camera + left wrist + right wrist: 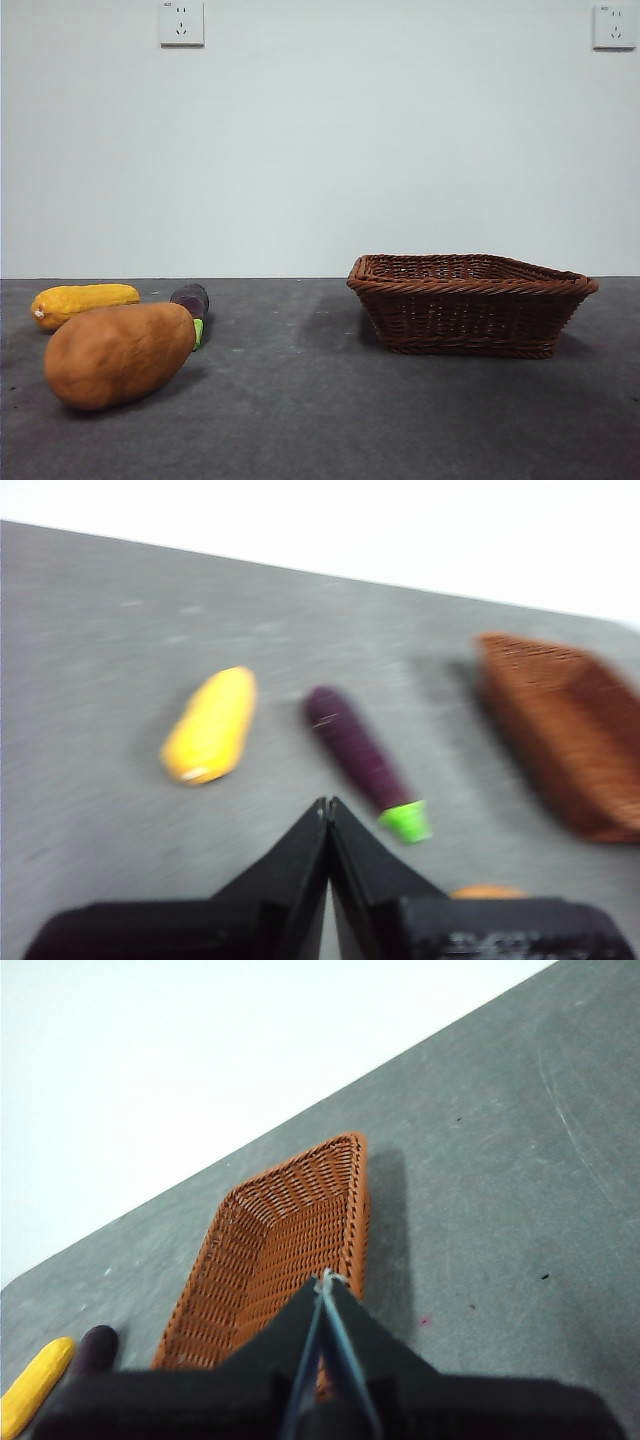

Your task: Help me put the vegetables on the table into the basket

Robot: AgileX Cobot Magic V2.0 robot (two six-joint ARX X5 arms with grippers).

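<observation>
The potato (118, 354), corn (84, 301) and eggplant (191, 303) lie together on the table (320, 420), well apart from the empty basket (468, 317). The left gripper (327, 805) hangs short of them, jaws closed on nothing. The right gripper (325, 1282) hangs short of the basket, closed too.

1. I see the potato (118, 354) nearest, lying on the desk (330, 420) at left.
2. The corn cob (82, 301) lies behind it; the eggplant (192, 305) sits just beside the potato, green cap forward.
3. The basket (468, 318) stands well apart at right, upright.
4. Two wall sockets (181, 22) sit up high.
</observation>
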